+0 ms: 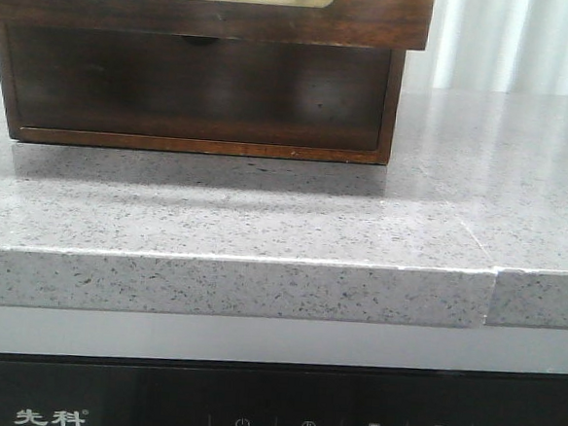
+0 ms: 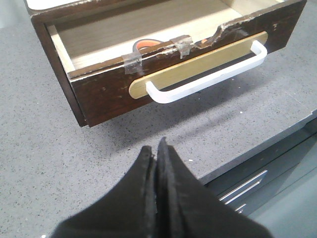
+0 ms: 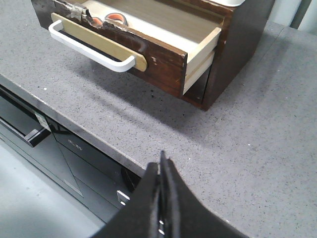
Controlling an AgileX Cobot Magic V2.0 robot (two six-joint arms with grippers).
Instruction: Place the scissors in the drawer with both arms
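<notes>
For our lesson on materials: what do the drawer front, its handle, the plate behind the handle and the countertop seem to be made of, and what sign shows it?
Drawer front: dark-stained wood, matte; its chipped top edge shows paler wood.
Handle: smooth glossy white bar, perhaps coated metal or plastic.
Backing plate: flat, brass-coloured, probably metal.
Countertop: grey speckled stone or composite, faintly reflective.

Grey speckled countertop; pale curtain behind

Drawer stands pulled out — open top, bare counter in front.
</notes>
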